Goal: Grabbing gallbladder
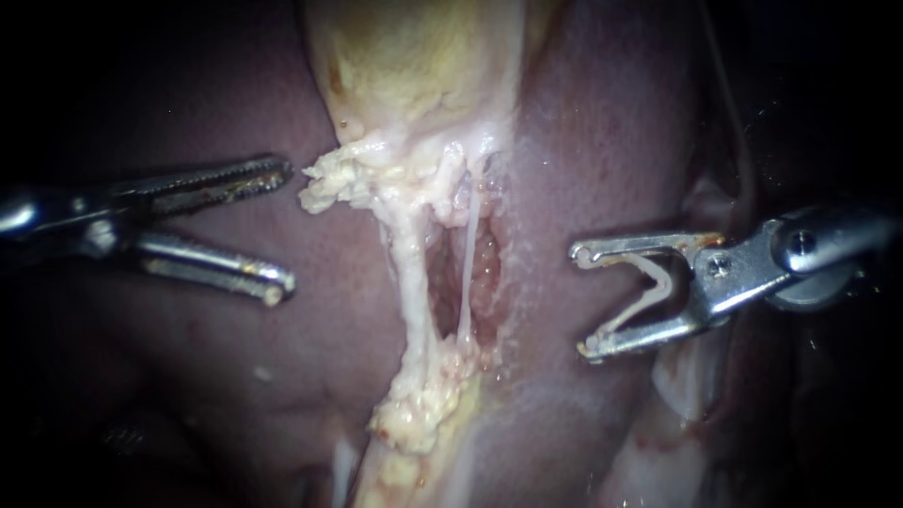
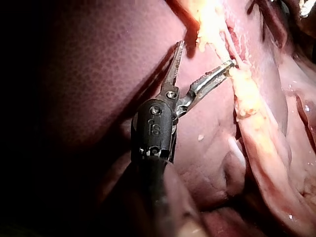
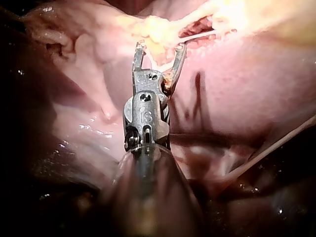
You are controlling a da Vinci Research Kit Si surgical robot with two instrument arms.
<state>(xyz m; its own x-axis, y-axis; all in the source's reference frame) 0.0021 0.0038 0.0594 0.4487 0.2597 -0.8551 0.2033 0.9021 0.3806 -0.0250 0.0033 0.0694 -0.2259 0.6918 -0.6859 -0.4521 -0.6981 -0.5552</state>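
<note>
The pale yellow gallbladder (image 1: 414,66) hangs at the top centre of the endoscope view, its frayed neck (image 1: 376,179) narrowing into two stretched tubes, a thick white one (image 1: 409,273) and a thin one (image 1: 467,273). My left instrument (image 1: 282,230) comes in from the left with serrated jaws open, holding nothing, just left of the frayed neck. My right instrument (image 1: 583,301) stands open to the right of the tubes, a clip seated between its jaws. In the left wrist view the open jaws (image 2: 205,54) lie beside the yellow tissue (image 2: 212,22). In the right wrist view the open jaws (image 3: 160,47) point at the fatty tissue (image 3: 155,29).
Dark red liver (image 1: 235,357) surrounds the tubes on both sides. A clump of yellow fat (image 1: 423,404) sits where the tubes meet below. A thin pale strand (image 1: 724,103) runs down at the upper right. Pale wet tissue (image 1: 677,395) lies under my right instrument.
</note>
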